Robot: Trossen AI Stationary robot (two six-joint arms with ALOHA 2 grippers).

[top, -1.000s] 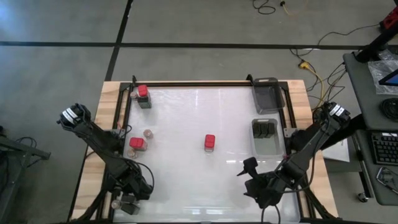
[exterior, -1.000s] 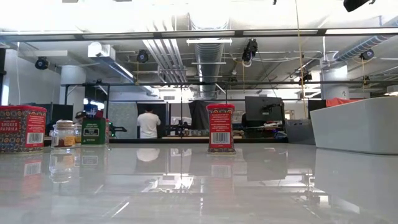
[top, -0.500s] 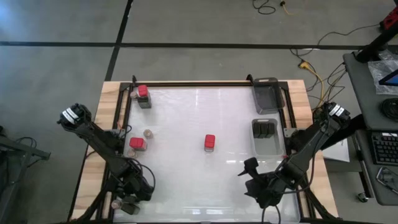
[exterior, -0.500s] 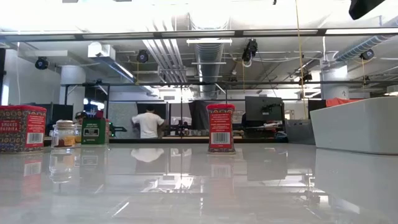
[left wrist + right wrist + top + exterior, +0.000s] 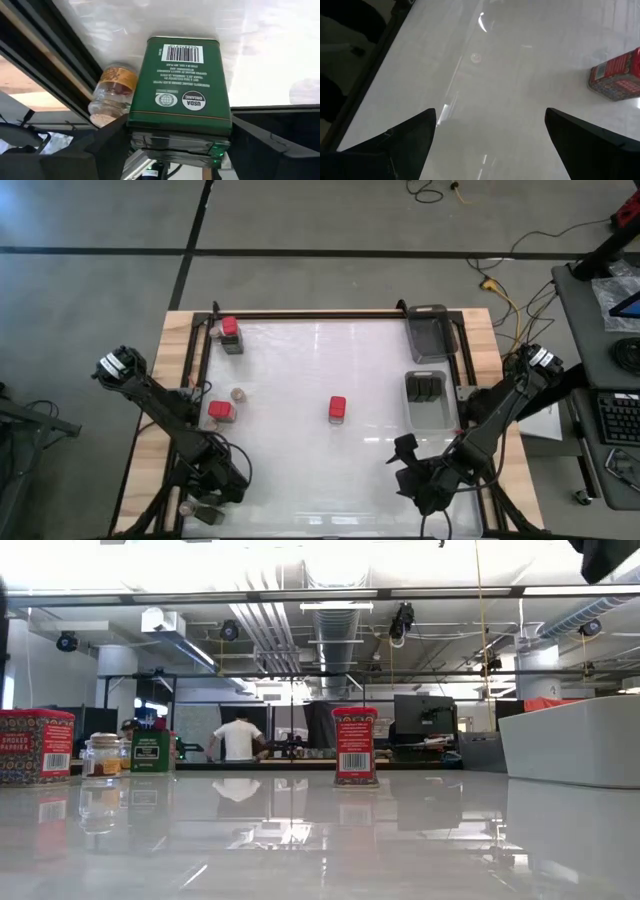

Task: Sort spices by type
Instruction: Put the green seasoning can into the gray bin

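At the table's (image 5: 300,480) near-left corner the left claw (image 5: 180,145) has been narrowing around the green rectangular tin (image 5: 182,82) beside a small glass jar (image 5: 112,95), so a lift looks imminent. The right claw (image 5: 487,135) waits spread apart near the front edge.

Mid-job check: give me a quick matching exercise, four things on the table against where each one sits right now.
Things:
1. green tin
2. lone red tin
3. small jar with brownish top
4. dark blocks

Places:
A. inside the clear tray on the right side
B. between the left end effector's fingers
C. beside a red tin at the left side
D. standing alone mid-table

Pairs: 1-B, 2-D, 3-C, 4-A
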